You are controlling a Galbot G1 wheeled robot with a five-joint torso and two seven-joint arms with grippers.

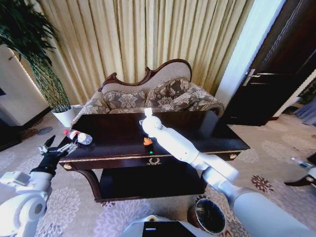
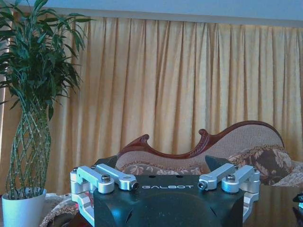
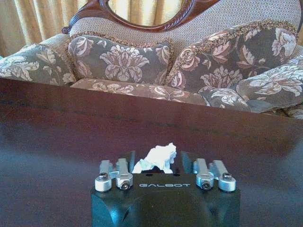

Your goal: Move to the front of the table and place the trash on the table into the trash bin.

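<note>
On the table [image 1: 207,129]: one bottle [image 1: 79,136], one orange scrap [image 1: 147,141]; right hand [image 3: 161,163] is closing on one white scrap [image 3: 158,157].

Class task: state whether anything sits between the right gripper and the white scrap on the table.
Nothing visible does. In the right wrist view the white scrap sits directly between the right gripper's fingers, low over the dark table.
</note>
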